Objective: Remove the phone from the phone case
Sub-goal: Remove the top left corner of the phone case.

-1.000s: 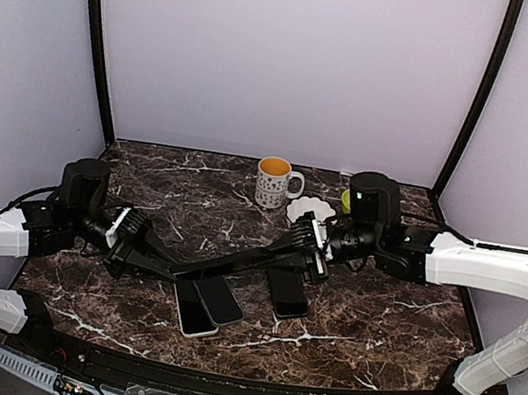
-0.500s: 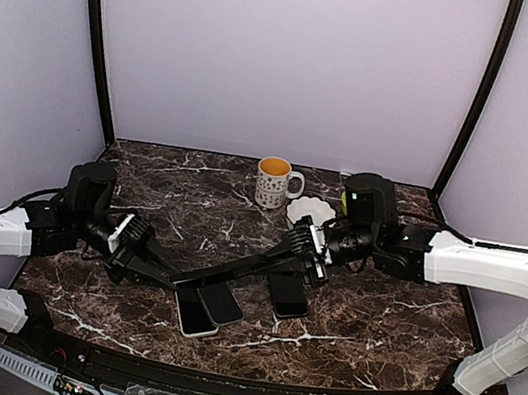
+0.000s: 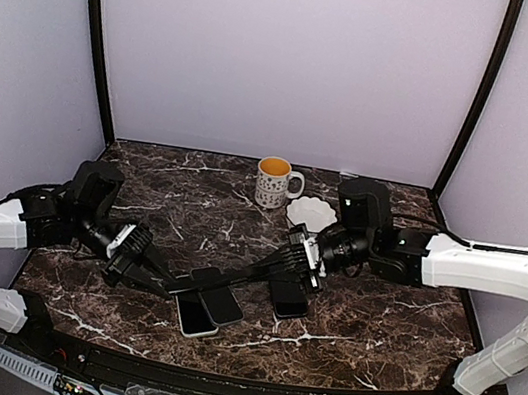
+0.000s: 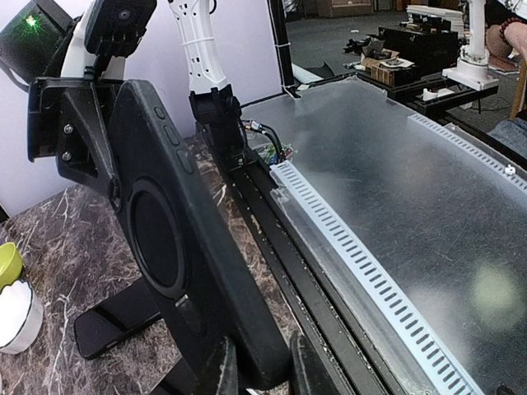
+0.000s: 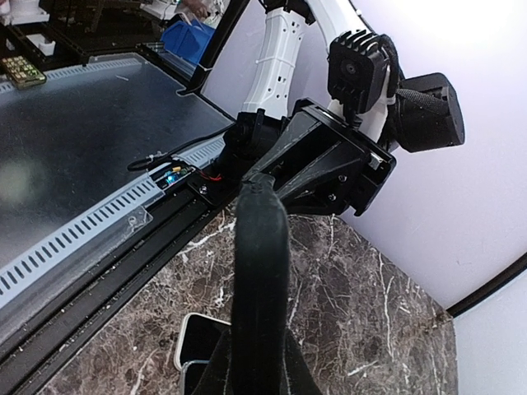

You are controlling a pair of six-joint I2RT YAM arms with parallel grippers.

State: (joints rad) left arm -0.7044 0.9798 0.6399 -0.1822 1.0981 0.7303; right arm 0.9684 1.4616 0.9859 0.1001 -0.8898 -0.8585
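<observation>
A black phone case (image 3: pixel 231 275) hangs above the table, stretched between both arms and seen almost edge-on. My left gripper (image 3: pixel 152 275) is shut on its left end and my right gripper (image 3: pixel 296 261) on its right end. The left wrist view shows the case's back (image 4: pixel 165 230) with a round ring, clamped between my left gripper's (image 4: pixel 263 374) fingers. In the right wrist view the case's edge (image 5: pixel 262 263) runs up from my right gripper (image 5: pixel 257 372). Whether the phone is inside the case is hidden.
Three phones lie under the case: a white-edged one (image 3: pixel 193 316), a dark one (image 3: pixel 221 302) and a black one (image 3: pixel 286 295). A mug that is orange inside (image 3: pixel 274 181) and a white dish (image 3: pixel 311 209) stand at the back. Purple walls enclose the marble table (image 3: pixel 385 319).
Both grippers have come down and slightly toward the near edge with the case held between them, so the case now hangs lower, still well above the phones.
</observation>
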